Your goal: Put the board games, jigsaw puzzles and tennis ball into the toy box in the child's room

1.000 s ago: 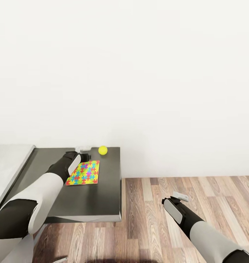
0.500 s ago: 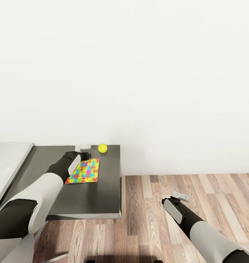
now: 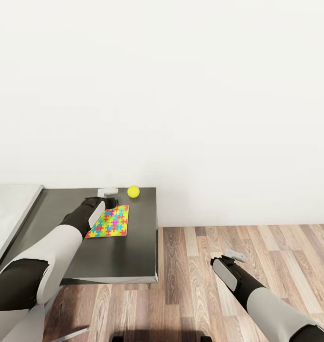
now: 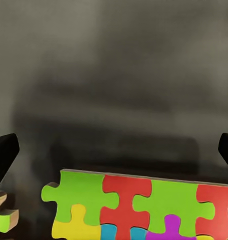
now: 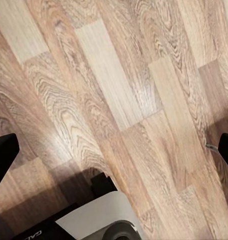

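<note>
One jigsaw puzzle (image 3: 109,221) lies flat on the dark grey tabletop (image 3: 119,256) at the lower left of the frame, with the yellow tennis ball (image 3: 133,191) near it by the white wall (image 3: 181,95). The left gripper (image 3: 108,192) hovers over the puzzle's far edge, fingers spread. The right gripper (image 3: 234,256), also spread, hangs above the wood-plank floor (image 3: 276,247) at lower right.

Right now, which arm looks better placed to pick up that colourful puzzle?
The left. Its gripper hovers open at the jigsaw puzzle's far edge on the dark table, while the right gripper hangs over bare wood floor.
</note>
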Available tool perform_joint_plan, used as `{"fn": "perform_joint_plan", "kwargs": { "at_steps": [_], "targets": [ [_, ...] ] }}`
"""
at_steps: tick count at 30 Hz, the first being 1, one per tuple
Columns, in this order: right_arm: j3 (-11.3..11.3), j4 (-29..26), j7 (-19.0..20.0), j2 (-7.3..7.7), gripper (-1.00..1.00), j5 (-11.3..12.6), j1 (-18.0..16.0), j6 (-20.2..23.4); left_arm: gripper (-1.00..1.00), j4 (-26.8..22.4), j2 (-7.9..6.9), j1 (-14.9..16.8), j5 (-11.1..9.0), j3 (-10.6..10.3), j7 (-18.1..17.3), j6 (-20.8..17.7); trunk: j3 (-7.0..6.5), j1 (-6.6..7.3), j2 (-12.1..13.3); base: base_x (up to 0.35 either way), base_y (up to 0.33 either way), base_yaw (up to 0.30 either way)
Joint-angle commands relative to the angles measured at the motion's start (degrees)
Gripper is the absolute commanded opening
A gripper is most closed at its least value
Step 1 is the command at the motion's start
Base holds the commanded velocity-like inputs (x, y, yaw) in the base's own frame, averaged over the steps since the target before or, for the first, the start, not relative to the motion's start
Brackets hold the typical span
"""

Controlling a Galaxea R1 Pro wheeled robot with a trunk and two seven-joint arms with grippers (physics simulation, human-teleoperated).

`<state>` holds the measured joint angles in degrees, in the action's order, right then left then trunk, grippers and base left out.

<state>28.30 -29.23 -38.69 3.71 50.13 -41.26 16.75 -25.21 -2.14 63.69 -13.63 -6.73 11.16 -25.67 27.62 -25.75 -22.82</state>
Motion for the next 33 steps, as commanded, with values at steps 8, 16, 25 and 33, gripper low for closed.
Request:
{"fn": "perform_joint_plan", "kwargs": {
  "at_steps": [8, 16, 25, 33],
  "targets": [
    [0.5, -0.1, -0.4, 0.07, 1.0, 0.2, -0.1, 0.4, 1.0, -0.1, -0.06, 0.0, -0.6, -0.5, 0.5, -0.3, 0.46, -0.03, -0.1, 0.0, 0.0, 0.0],
    [0.5, -0.1, -0.4, 0.07, 1.0, 0.2, -0.1, 0.4, 1.0, -0.1, -0.06, 0.0, -0.6, -0.5, 0.5, -0.3, 1.08, -0.03, -0.1, 0.0, 0.0, 0.0],
    [0.5, -0.1, -0.4, 0.07, 1.0, 0.2, -0.1, 0.4, 1.0, -0.1, -0.06, 0.0, -0.6, -0.5, 0.5, -0.3, 1.19, -0.03, -0.1, 0.0, 0.0, 0.0],
    [0.5, -0.1, -0.4, 0.07, 1.0, 0.2, -0.1, 0.4, 1.0, -0.1, -0.06, 0.0, -0.6, -0.5, 0.5, -0.3, 1.28, -0.03, -0.1, 0.0, 0.0, 0.0]
  ]
}}
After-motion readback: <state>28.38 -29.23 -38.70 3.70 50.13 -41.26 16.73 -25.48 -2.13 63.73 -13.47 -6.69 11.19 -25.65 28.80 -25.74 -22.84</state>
